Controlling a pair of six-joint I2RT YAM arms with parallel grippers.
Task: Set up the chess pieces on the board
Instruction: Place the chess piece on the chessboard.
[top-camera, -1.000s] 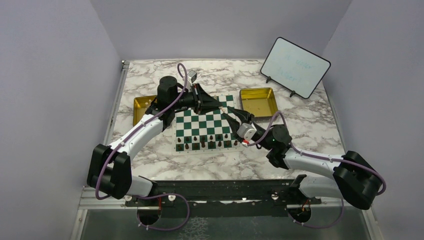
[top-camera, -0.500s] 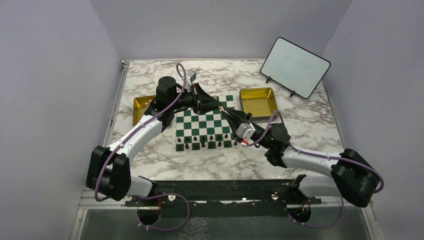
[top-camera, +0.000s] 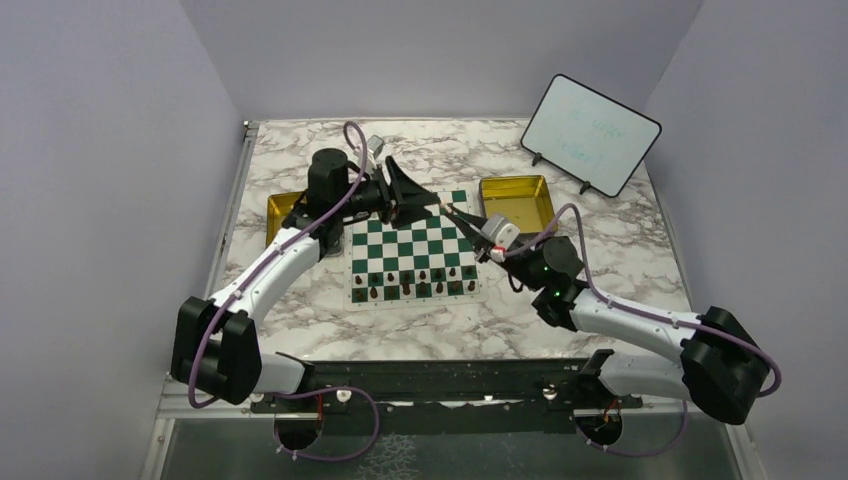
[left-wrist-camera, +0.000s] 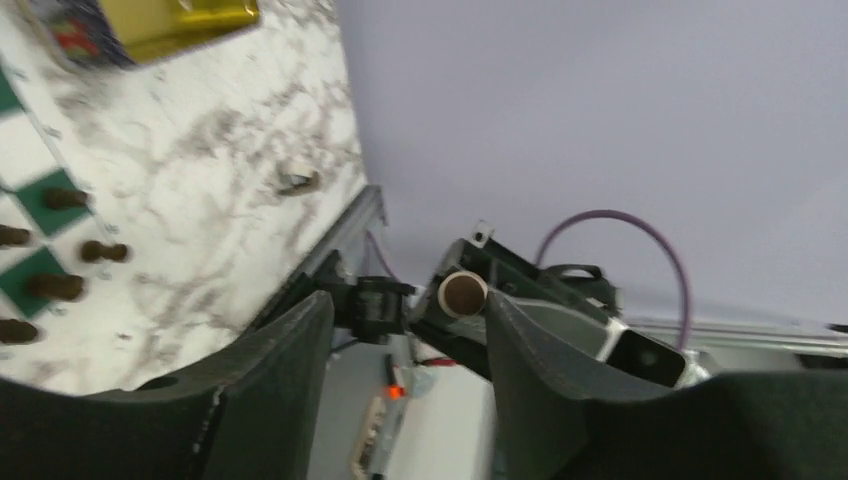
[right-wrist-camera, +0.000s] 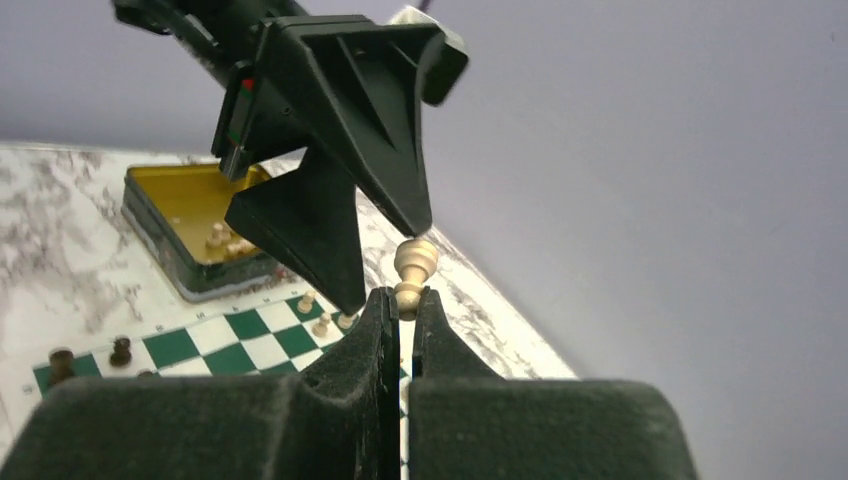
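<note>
A cream chess piece (right-wrist-camera: 415, 262) is pinched by its head in my right gripper (right-wrist-camera: 402, 300), which is shut on it above the board's (top-camera: 400, 250) far right corner. My left gripper (top-camera: 432, 200) stands open right around it, one finger (right-wrist-camera: 380, 130) touching the piece's base and the other (right-wrist-camera: 300, 230) beside it. The left wrist view shows the piece's round base (left-wrist-camera: 463, 292) at the tip of the right finger (left-wrist-camera: 540, 370). Dark pieces (top-camera: 410, 285) fill the board's two near rows. A few cream pieces (right-wrist-camera: 322, 322) stand on the far row.
A gold tray (top-camera: 282, 210) lies left of the board and holds more cream pieces (right-wrist-camera: 222, 238). A second gold tray (top-camera: 517, 203) lies on the right. A small whiteboard (top-camera: 590, 133) stands at the back right on the marble table (top-camera: 450, 330).
My left gripper has opened and let go of the cream piece. My right gripper has shut on it. Both grippers have stayed above the board's far right corner.
</note>
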